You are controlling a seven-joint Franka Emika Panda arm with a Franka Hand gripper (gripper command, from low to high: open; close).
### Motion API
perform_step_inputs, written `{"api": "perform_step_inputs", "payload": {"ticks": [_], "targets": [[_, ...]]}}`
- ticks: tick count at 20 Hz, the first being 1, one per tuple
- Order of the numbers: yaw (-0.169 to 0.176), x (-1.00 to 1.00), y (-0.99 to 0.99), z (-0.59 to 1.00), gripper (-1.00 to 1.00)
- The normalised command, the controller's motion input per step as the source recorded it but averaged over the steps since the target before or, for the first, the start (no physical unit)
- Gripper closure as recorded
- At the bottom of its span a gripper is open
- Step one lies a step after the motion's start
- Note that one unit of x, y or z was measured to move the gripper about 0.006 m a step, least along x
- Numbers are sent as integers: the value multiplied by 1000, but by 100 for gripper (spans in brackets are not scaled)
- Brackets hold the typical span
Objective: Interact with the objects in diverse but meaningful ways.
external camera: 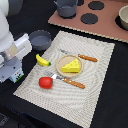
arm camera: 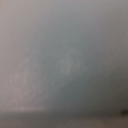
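Cheese (external camera: 70,65) on plate (external camera: 60,61), mid-mat (external camera: 95,80); banana (external camera: 43,61) just beside plate; tomato (external camera: 45,82) near knife (external camera: 70,81); pan (external camera: 40,39) at mat corner; carton (external camera: 18,75) under arm (external camera: 10,47); fingers hidden, state unclear; wrist view only grey blur.

Toy kitchen setup: play stove (external camera: 92,20) (black burners), placemat (external camera: 75,70).

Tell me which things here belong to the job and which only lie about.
For the job:
cheese wedge
banana
tomato
frying pan

Lying about:
tan plate
knife
fork
placemat
grey pot
toy stove
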Motion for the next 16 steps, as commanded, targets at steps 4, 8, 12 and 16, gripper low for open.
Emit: {"api": "perform_step_inputs", "payload": {"ticks": [4, 8, 12, 16], "targets": [[14, -66, 0, -72, -100], [2, -6, 0, 93, -100], [-21, 91, -8, 832, -100], [-15, 365, -9, 1000, -100]]}}
